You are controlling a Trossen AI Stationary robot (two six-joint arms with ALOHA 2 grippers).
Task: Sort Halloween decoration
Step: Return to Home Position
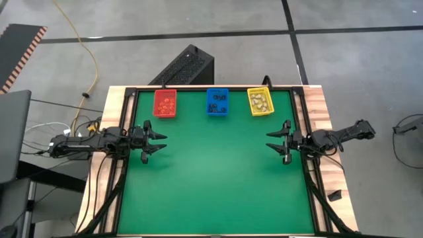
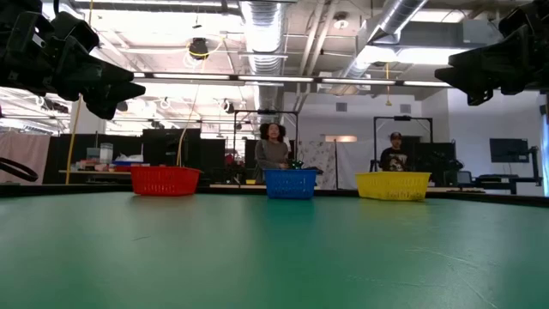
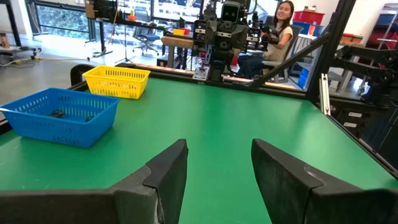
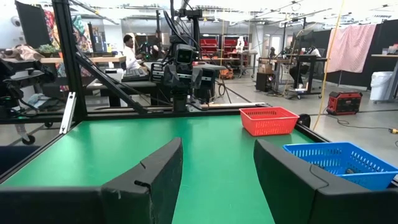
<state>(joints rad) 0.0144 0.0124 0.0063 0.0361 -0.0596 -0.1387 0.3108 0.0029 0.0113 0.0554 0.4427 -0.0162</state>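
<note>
Left pincer (image 1: 160, 143) and right pincer (image 1: 271, 141): both spread, empty, at opposite worktop (image 1: 211, 185) edges; trinkets (image 1: 217, 104) lie binned between, farther back.

From above, the trinkets (image 1: 165, 103) in the red bin (image 1: 165, 116), the blue bin (image 1: 217, 114) and the yellow bin (image 1: 260, 114) are mere specks of colour, far too small for any shape to be told. In the low view the bins' mesh walls screen what lies inside. There the left arm (image 2: 64, 56) and right arm (image 2: 497, 60) are dark shapes cut off by the top corners, and how their jaws stand cannot be told. The right wrist view crops the blue bin at its edge.
</note>
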